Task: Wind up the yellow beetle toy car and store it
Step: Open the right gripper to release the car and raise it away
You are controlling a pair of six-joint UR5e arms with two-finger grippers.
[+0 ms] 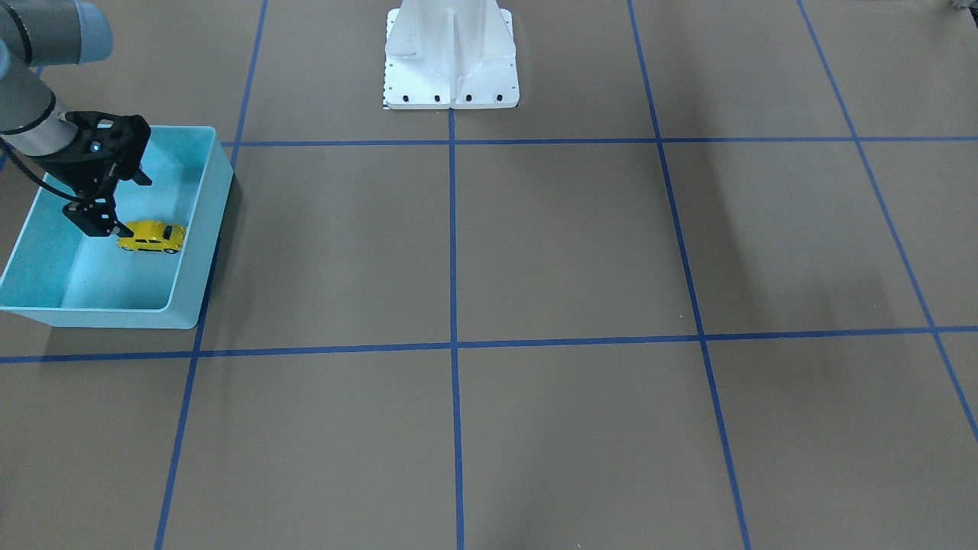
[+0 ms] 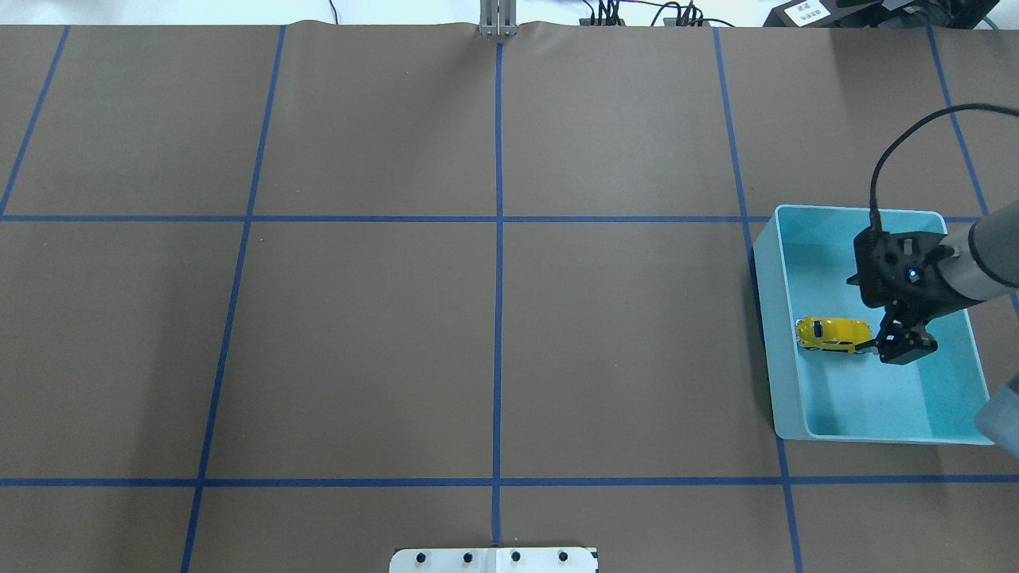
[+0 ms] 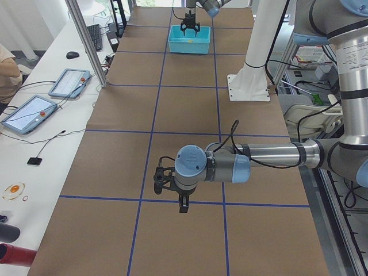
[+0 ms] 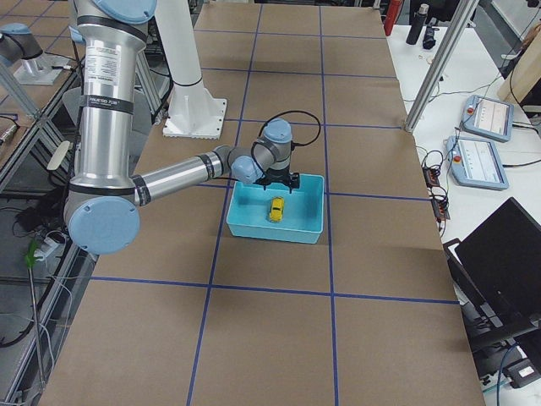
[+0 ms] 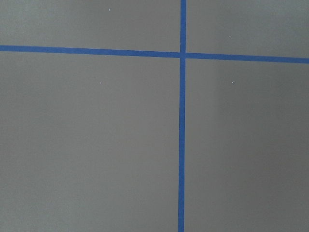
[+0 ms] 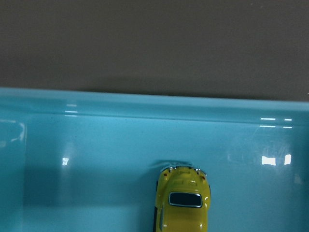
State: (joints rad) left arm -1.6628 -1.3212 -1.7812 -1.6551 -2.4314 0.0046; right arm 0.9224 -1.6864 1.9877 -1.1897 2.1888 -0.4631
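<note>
The yellow beetle toy car lies on its wheels on the floor of the light-blue bin, near the bin's wall towards the table's middle. It also shows in the overhead view and at the bottom of the right wrist view. My right gripper is open above the bin, well above and behind the car. My left gripper hovers over bare table far from the bin; I cannot tell whether it is open or shut.
The bin stands at the table's right end, by a blue tape line. The white robot base stands at the table's near-robot edge. Brown paper with a blue tape grid covers the table.
</note>
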